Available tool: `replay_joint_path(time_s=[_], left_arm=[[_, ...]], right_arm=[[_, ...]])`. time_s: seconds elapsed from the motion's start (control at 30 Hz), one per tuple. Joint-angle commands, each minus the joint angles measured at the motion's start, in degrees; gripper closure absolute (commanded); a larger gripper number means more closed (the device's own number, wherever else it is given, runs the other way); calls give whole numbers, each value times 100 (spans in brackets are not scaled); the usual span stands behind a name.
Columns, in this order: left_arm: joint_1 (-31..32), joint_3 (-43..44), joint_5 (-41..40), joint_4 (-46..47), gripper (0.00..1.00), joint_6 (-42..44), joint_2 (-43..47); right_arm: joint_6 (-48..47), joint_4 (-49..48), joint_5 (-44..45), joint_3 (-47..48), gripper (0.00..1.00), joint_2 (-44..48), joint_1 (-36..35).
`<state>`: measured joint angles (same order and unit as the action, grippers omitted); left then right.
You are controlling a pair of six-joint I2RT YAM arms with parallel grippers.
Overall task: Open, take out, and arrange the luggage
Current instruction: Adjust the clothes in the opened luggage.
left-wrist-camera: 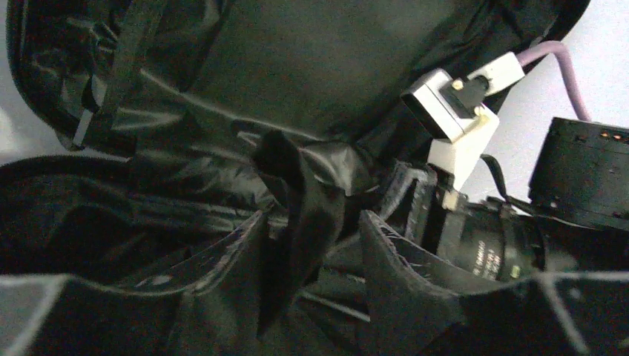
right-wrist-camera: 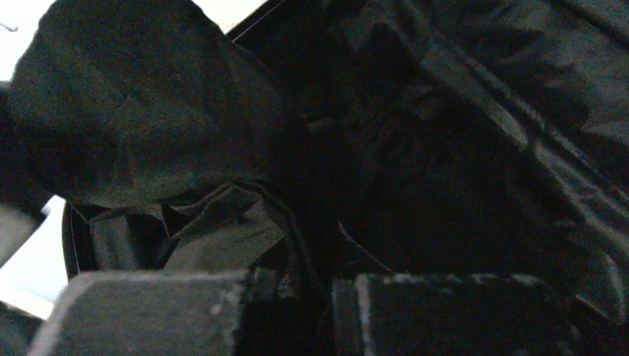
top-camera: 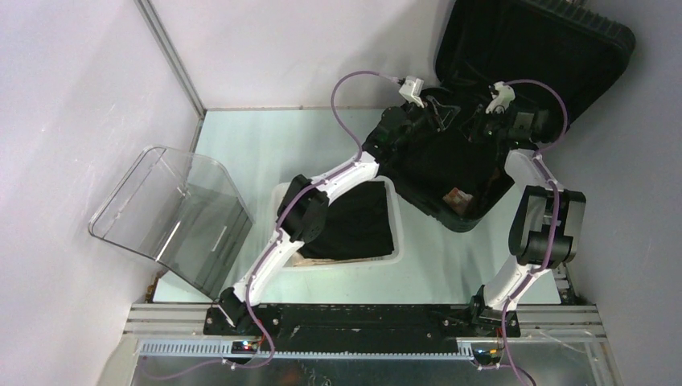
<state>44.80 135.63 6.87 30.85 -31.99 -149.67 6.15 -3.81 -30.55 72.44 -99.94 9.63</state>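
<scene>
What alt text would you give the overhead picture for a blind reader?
From above: the robot's left arm and right arm reach into an open black suitcase at the table's far right, lid raised. Nearer, a white basket holds dark cloth; a curved clear plastic cover sits at left.

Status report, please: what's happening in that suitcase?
Left hand open astride black strap. Right hand nearly closed in fabric, grip unclear. Luggage open, lid up. Nothing blocking.

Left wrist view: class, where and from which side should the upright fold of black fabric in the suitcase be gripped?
Probably its narrow upper part: the upright fold of black fabric rises free of the lining, between the fingers of the left pincer. Come from the open side of the luggage, one finger on each flank.
</scene>
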Motion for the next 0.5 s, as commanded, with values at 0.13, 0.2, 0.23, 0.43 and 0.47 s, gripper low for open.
replay_joint_path(time_s=[0.13, 0.2, 0.23, 0.43, 0.47], left_arm=[[-49, -1462, -376, -812, 30, 797, 2232], [-48, -2204, -555, -1044, 28, 1089, 2786], [-49, -2642, -641, -1137, 27, 1263, 2944], [-127, -3331, -787, -2381, 26, 1330, 3500], [-166, -3315, -490, -2564, 27, 1347, 3447]], right_arm=[[943, -1156, 690, 304, 100, -192, 277], [1176, -1172, 815, 378, 100, -354, 371], [1225, -1120, 915, 421, 98, -405, 394], [1461, -549, 1077, 696, 83, -725, 469], [1501, -429, 1117, 711, 79, -740, 474]])
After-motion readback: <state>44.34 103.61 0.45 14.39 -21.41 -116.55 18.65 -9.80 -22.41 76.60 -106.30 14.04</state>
